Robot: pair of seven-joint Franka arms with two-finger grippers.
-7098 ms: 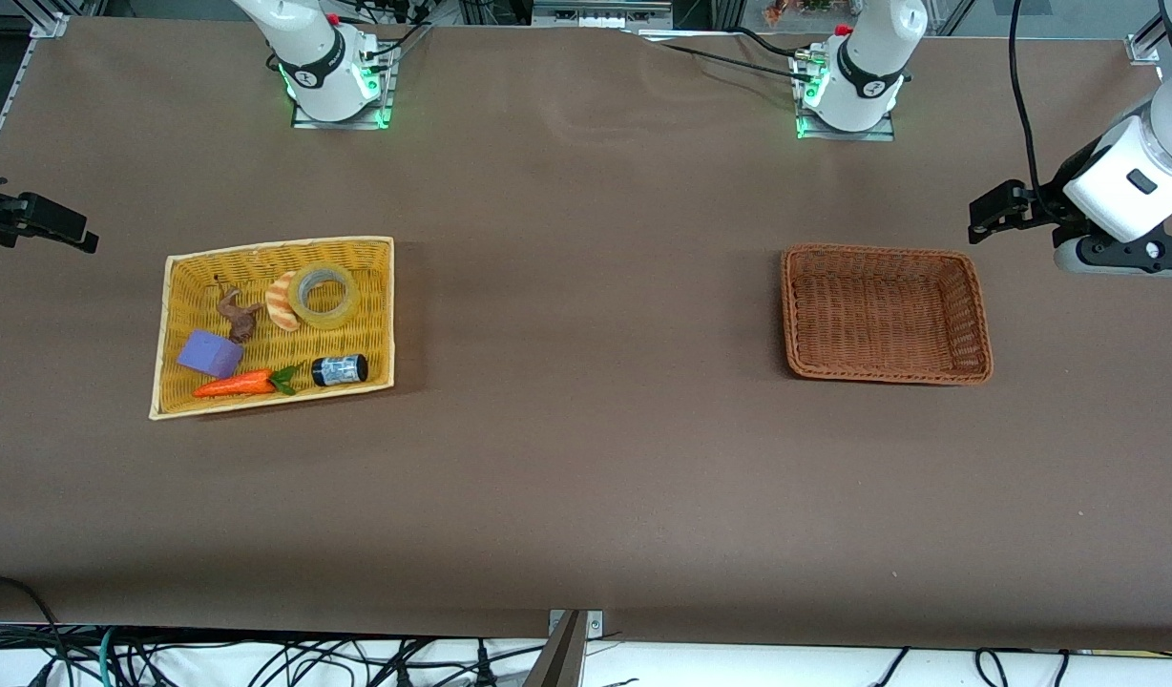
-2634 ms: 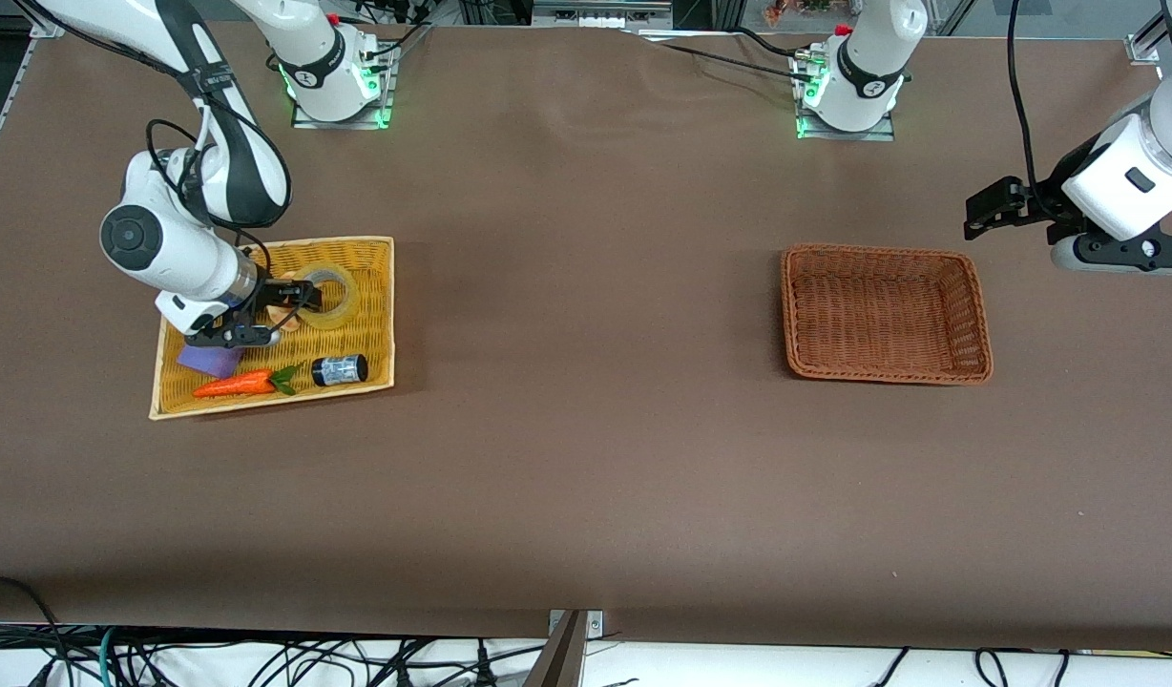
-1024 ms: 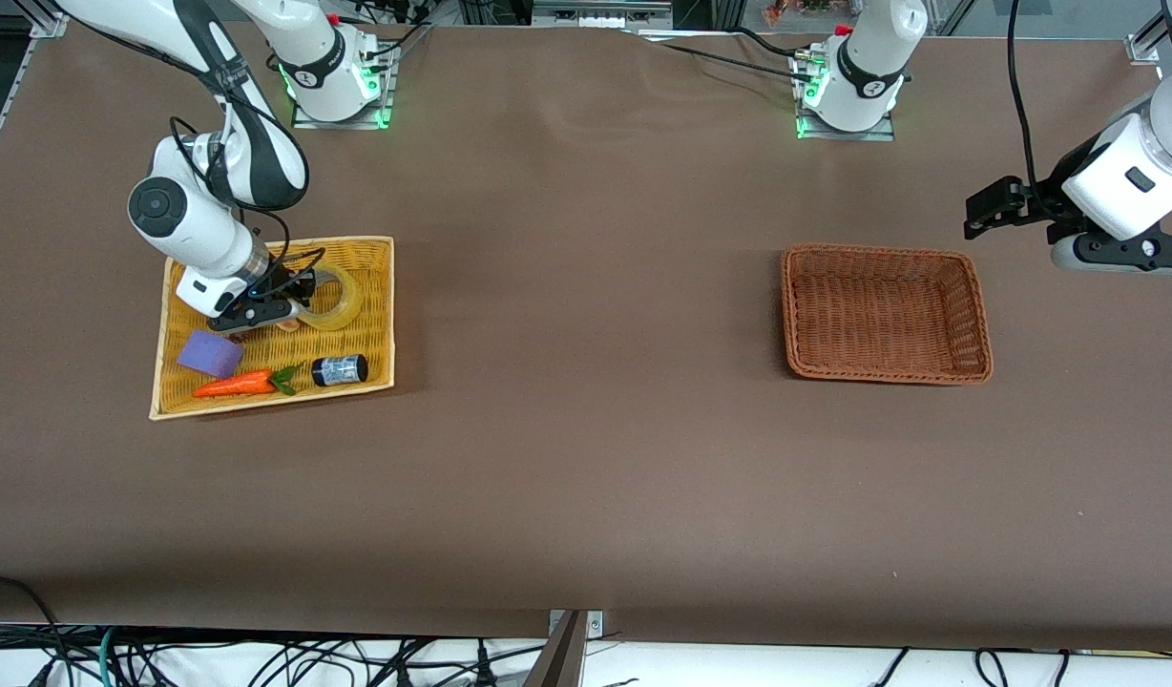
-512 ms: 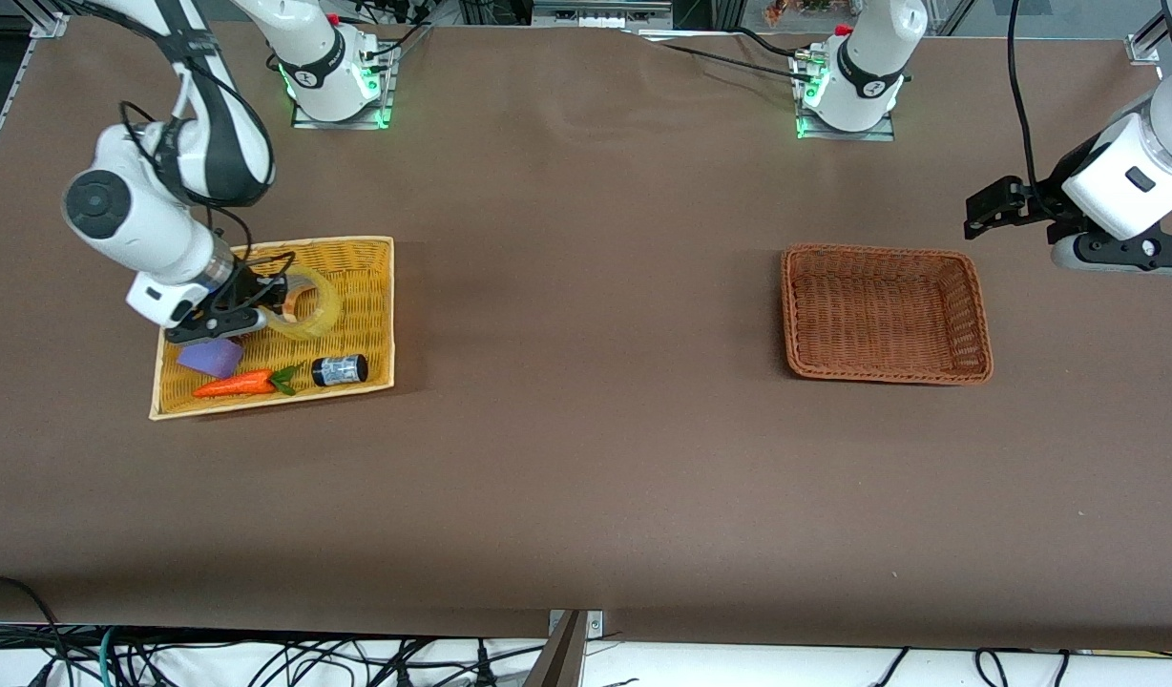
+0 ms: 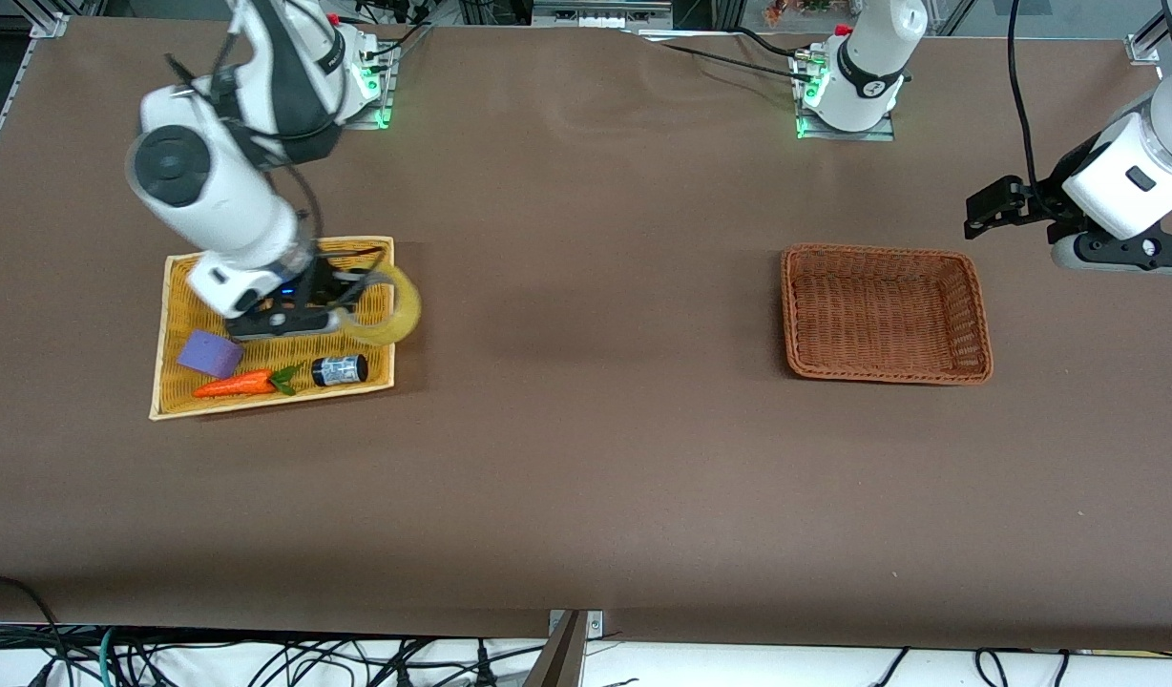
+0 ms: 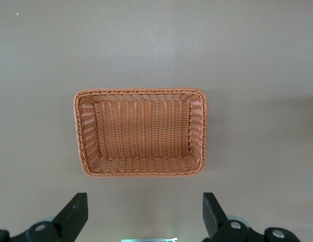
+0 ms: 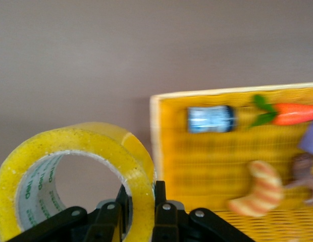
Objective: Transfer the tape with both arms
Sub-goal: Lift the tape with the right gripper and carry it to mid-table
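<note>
My right gripper (image 5: 343,303) is shut on the wall of the tape (image 5: 395,307), a yellowish translucent roll, and holds it up over the edge of the yellow tray (image 5: 171,377) that faces the brown basket. In the right wrist view the tape (image 7: 83,166) is held flat, its wall pinched between the fingers (image 7: 165,214). My left gripper (image 5: 977,215) is open and empty, up in the air at the left arm's end of the table beside the brown basket (image 5: 887,313). The basket also shows in the left wrist view (image 6: 141,132), empty.
In the yellow tray lie a purple block (image 5: 210,353), a toy carrot (image 5: 238,384) and a small dark jar (image 5: 339,369). The right wrist view shows a striped croissant toy (image 7: 258,194) there too. Bare brown table lies between the tray and the basket.
My right gripper came into the tray, closed on the tape, lifted it and carried it toward the tray's basket-side edge. The left arm has hardly moved.
</note>
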